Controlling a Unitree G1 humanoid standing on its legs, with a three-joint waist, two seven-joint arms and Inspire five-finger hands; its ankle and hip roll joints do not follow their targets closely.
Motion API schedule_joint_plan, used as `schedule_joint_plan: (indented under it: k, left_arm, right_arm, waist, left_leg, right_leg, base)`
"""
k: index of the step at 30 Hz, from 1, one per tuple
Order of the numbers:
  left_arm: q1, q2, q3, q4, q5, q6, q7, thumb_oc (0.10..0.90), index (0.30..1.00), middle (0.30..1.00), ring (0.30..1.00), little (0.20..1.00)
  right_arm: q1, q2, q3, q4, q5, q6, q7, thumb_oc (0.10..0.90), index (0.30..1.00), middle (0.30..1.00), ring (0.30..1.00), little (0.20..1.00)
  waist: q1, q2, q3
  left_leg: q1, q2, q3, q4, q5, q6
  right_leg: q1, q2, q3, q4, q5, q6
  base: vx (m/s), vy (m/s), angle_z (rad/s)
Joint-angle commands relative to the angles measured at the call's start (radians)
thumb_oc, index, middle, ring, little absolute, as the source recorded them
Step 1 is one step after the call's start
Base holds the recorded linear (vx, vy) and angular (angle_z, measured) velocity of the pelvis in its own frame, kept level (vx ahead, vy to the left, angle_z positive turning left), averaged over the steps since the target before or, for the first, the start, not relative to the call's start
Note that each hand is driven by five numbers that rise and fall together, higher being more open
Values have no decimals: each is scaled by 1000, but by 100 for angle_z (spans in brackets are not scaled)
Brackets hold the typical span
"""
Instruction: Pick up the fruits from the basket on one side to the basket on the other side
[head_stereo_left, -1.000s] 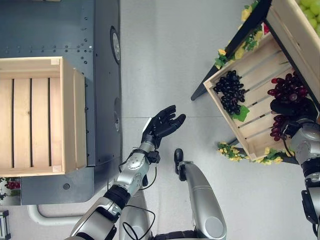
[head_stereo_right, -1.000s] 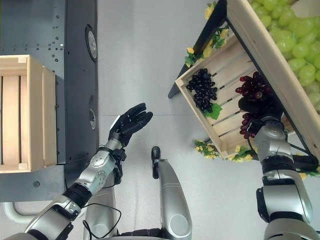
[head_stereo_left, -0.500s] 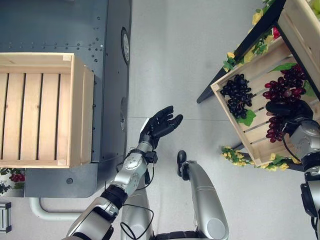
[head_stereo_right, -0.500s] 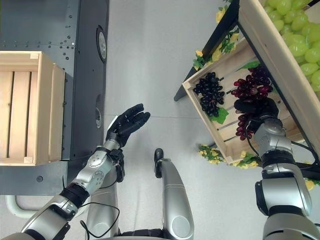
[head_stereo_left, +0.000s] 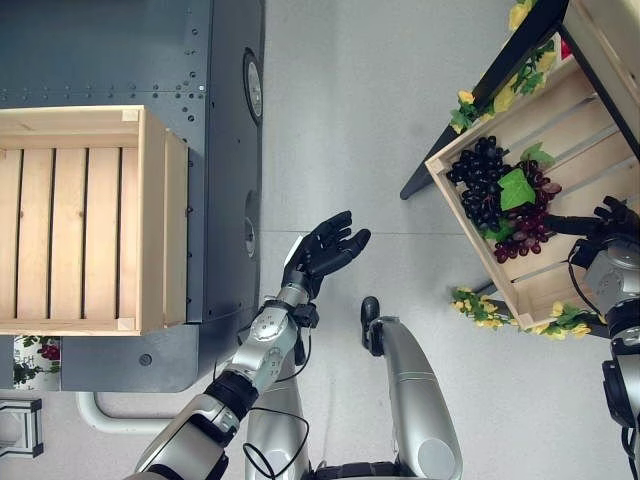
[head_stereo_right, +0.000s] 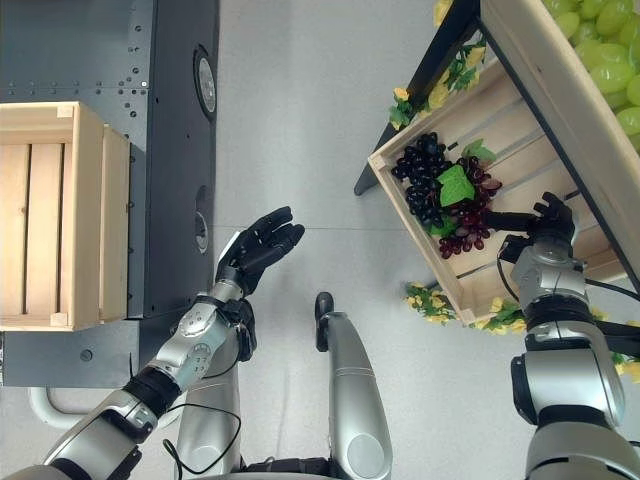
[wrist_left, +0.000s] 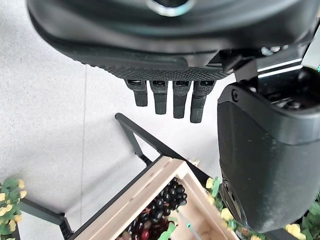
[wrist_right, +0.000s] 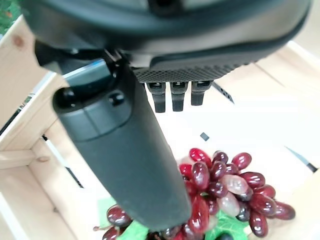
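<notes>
Red grapes: lay in the slatted right crate, touching the black grapes, a green leaf over both.
Right hand: hovered just beside the red bunch, fingers straight, holding nothing.
Left hand: hung over the grey floor, fingers spread and relaxed.
Empty wooden crate: sat on the dark platform, well apart.
Green grapes: filled the neighbouring bin.

Open floor between crates — crate wall blocks sideways.
</notes>
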Motion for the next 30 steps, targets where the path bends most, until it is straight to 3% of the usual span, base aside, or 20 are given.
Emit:
schedule_joint_plan:
  k: [1, 7, 15, 22, 29, 30]
  left_arm:
    - [-11, -46, -20, -136, 0, -113, -30, 800, 900, 900, 900, 900]
    - [-18, -57, -20, -120, -4, -118, -29, 800, 900, 900, 900, 900]
    - [-22, -99, -8, -9, 36, -87, -15, 800, 900, 900, 900, 900]
    - [-10, -131, 41, 254, 113, 44, 26, 800, 900, 900, 900, 900]
    - [42, -151, 108, 472, 173, 112, 39, 800, 900, 900, 900, 900]
    - [54, -149, 119, 501, 180, 120, 35, 800, 900, 900, 900, 900]
  right_arm:
    - [-43, -178, -3, 11, -51, -6, -86, 800, 900, 900, 900, 900]
    - [-38, -142, 10, -22, -48, -61, -48, 800, 900, 900, 900, 900]
    - [72, 2, 52, -231, -151, -160, 27, 800, 900, 900, 900, 900]
    - [241, 185, 93, -384, -237, -216, 51, 800, 900, 900, 900, 900]
    - [409, 321, 130, -416, -215, -243, 100, 800, 900, 900, 900, 900]
    - [437, 343, 132, -412, -202, -252, 108, 800, 900, 900, 900, 900]
  waist:
    - [-8, 7, -14]
    - [-14, 12, -14]
    - [-30, 7, -14]
    - [-56, -6, -16]
    - [-73, -12, -97]
    - [-70, -14, -121]
  left_leg:
    - [35, -43, 58, 114, -68, 74]
    - [60, -44, 69, 96, -64, 72]
    - [161, -36, 99, 48, -60, 72]
    - [351, -28, 136, -88, -72, 65]
    - [489, -45, 158, -260, -52, 63]
    - [502, -47, 162, -301, -24, 68]
  right_leg:
    - [80, 17, -19, -40, 38, -38]
    - [95, 14, -12, -43, 30, -43]
    - [181, -3, -6, -74, 23, -50]
    - [341, -24, 14, -168, 28, -25]
    - [462, -42, 40, -317, 77, 8]
    - [474, -41, 47, -355, 102, 8]
  base:
    - [-7, 32, -2]
    - [-11, 41, -3]
    - [2, 36, -1]
    - [26, 17, -2]
    - [61, -6, -3]
    - [25, -45, -7]
